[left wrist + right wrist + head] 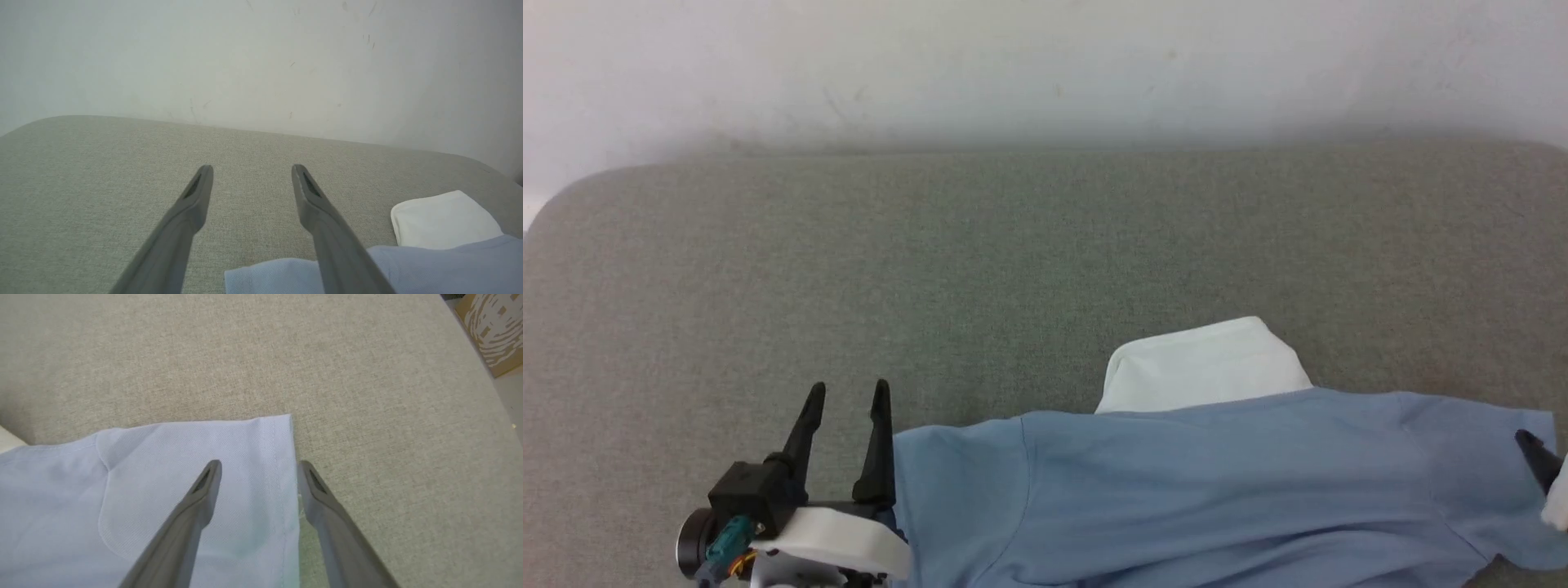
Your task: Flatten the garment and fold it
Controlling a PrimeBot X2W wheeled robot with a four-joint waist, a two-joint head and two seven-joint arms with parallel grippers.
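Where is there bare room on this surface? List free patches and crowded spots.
Free: the grey surface between the wall and the garment, and left of the white cloth. Crowded: the near edge, with garment, left gripper and right gripper.

Rest of garment [1176, 490] beyond bottom edge

No readable text or numbers — the pale markings on the cardboard box [492, 332] form no legible letters.
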